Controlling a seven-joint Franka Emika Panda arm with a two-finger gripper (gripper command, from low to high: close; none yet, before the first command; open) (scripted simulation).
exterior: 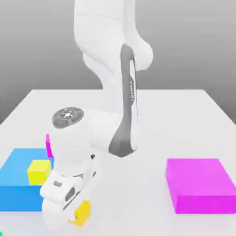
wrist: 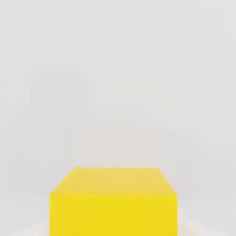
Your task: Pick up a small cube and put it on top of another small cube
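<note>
A: How far along does the task look?

B: Early, by the look of it. The golden-yellow small cube [exterior: 83, 213] sits low at the front of the tabletop [exterior: 184, 115], tucked right against the arm's gripper [exterior: 73, 214]. Whether it rests on the surface or is lifted just clear of it cannot be told.

A: Is the gripper clamped on it?

B: That cannot be told. In the hand view the cube [wrist: 113, 203] sits close and centred under the hand, so a grasp is plausible, but no more than that.

A: And the stacking?

B: Not done. The paler lemon-yellow cube [exterior: 38, 171] lies on the big blue block [exterior: 16, 177], at the exterior view's left, with nothing on top of it. A small magenta cube [exterior: 48, 145] peeks out behind the arm. The carry and the placing appear to be left.

A: Any containers?

B: None; the large magenta block [exterior: 200, 184], at the exterior view's right, is solid.
</note>
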